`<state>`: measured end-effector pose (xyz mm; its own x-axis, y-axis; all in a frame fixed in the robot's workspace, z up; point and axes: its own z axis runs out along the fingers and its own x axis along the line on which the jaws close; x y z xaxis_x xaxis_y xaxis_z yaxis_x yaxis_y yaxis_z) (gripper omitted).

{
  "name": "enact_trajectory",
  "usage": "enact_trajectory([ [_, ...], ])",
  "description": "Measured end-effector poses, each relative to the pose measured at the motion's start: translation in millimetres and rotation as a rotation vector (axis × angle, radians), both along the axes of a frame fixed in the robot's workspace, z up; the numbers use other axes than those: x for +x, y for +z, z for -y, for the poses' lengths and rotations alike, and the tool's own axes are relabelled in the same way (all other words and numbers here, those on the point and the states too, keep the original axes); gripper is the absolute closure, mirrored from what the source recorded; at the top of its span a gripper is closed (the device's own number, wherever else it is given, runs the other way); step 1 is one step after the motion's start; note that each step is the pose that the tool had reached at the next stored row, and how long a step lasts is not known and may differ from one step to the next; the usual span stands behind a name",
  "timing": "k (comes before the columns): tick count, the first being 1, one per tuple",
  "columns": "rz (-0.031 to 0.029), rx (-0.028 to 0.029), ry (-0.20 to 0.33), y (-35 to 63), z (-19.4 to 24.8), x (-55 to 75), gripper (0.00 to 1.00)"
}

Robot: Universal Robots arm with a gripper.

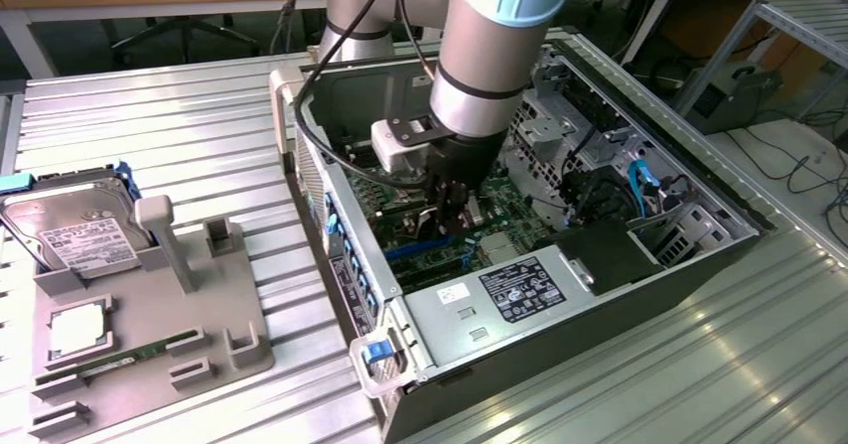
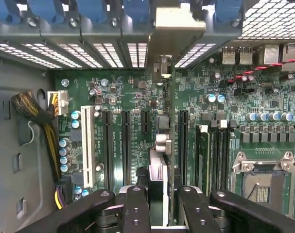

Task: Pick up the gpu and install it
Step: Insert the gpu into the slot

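The end effector point(image 2: 157, 204) is seen clamped narrow on the gpu point(image 2: 159, 141), which is held edge-on, upright over the motherboard point(image 2: 123, 97) slots inside the open pc case point(image 1: 438, 310). Off on the worktop point(image 1: 199, 96), a hard drive point(image 1: 73, 230) is parked in a grey holder point(image 1: 146, 365).

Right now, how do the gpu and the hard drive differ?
The gpu is inside the computer case, edge-on above the motherboard; the hard drive sits outside in the grey holder.
The fingers grip the gpu; nothing touches the hard drive.
The gpu is a thin card; the hard drive is a boxy silver block with a white label.
Neither lies flat.
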<state>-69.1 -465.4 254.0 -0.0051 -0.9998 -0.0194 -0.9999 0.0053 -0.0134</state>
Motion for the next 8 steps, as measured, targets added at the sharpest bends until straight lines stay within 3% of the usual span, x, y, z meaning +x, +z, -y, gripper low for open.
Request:
enact_trajectory([
  [6,-0.0016,0.0003,0.000,-3.8,-0.1,-4.2,0.72],
  [8,-0.0089,0.0028,0.000,-5.9,0.0,-3.9,0.72],
])
